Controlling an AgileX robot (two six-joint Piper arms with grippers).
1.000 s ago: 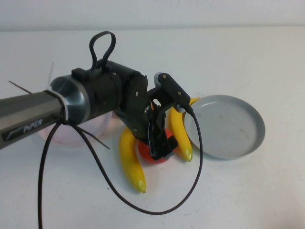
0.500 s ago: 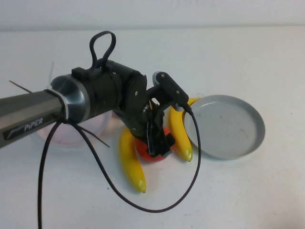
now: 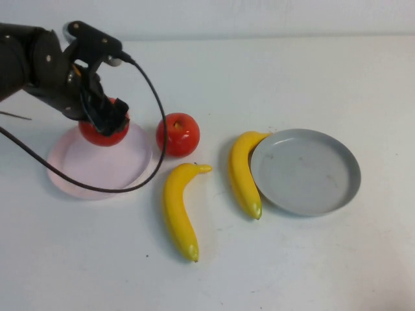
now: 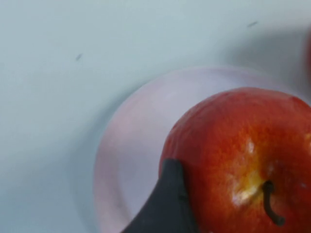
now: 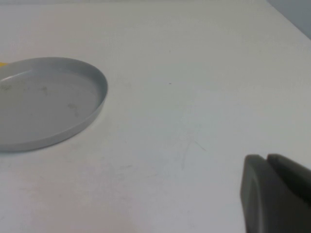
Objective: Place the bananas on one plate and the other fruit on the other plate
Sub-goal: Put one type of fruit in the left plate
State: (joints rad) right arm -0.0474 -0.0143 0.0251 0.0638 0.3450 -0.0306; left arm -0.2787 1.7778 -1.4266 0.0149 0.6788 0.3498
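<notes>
Over on the robot's left side of the white table [image 3: 272, 71], the pale pink plate [image 3: 78, 170] has one red apple [image 3: 102, 131] at its far edge, either resting on it or held just above it; from the high view the contact cannot be judged. The grey-blue plate [image 3: 305, 171] sits well to the right, bare inside apart from faint smudges.

The left gripper [image 3: 104, 111] reaches in from the left edge, angled down over the pink plate, and its fingers are clamped around that apple; the wrist view shows one dark fingertip [image 4: 165, 204] pressed against the glossy skin beside the stem. A black cable [image 3: 152, 97] loops from the arm down across the pink plate. The right gripper [image 5: 272, 194] shows only in its own wrist view, low over bare table near the grey-blue plate, with its two fingers pressed together.

A second red apple [image 3: 177, 134] stands just beside the pink plate's right rim, on the table. One banana [image 3: 178, 210] lies on the table between the plates; the other banana [image 3: 242, 172] curves against the grey-blue plate's left rim. Both are glossy yellow.
</notes>
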